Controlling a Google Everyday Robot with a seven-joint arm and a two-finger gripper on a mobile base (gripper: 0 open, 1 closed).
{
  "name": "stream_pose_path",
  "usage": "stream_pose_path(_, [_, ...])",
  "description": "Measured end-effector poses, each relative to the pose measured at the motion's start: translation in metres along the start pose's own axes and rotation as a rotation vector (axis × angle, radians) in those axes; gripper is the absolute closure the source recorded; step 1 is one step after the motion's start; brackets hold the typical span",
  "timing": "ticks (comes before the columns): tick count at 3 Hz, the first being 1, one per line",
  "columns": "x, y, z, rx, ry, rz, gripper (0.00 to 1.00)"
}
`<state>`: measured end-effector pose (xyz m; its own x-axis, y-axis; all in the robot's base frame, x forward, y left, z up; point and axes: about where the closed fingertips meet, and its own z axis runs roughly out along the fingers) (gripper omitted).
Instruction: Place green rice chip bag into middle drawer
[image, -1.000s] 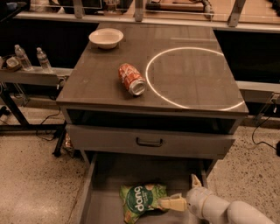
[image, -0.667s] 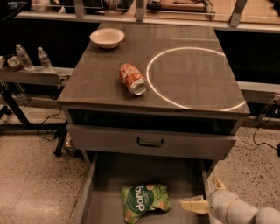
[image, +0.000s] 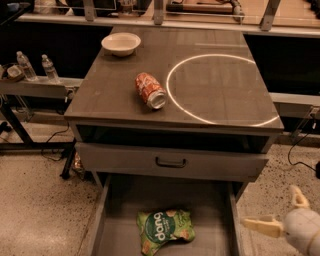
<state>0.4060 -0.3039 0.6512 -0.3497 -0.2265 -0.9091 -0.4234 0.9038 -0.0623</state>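
Note:
The green rice chip bag (image: 165, 231) lies flat on the floor of the open middle drawer (image: 205, 202), near its front, logo side up. The drawer is pulled out below the cabinet's closed grey drawer front. My gripper (image: 278, 213) is at the lower right, outside the drawer's right wall and well to the right of the bag. It is open and empty, with one cream finger (image: 260, 226) pointing left and the other (image: 299, 197) pointing up.
A red-orange soda can (image: 150, 90) lies on its side on the cabinet top (image: 215, 85), next to a bright light ring. A white bowl (image: 121, 43) stands at the back left. The closed drawer front has a black handle (image: 170, 163). Water bottles (image: 27, 66) stand on a shelf at left.
My gripper moved right, away from the green bag, out over the drawer's right wall. The bag stays lying in the drawer.

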Motion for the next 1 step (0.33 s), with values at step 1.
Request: stream_pose_path(1, [-0.0122,-0.0139,-0.0260,0.055,-0.030,-0.020,0.00])
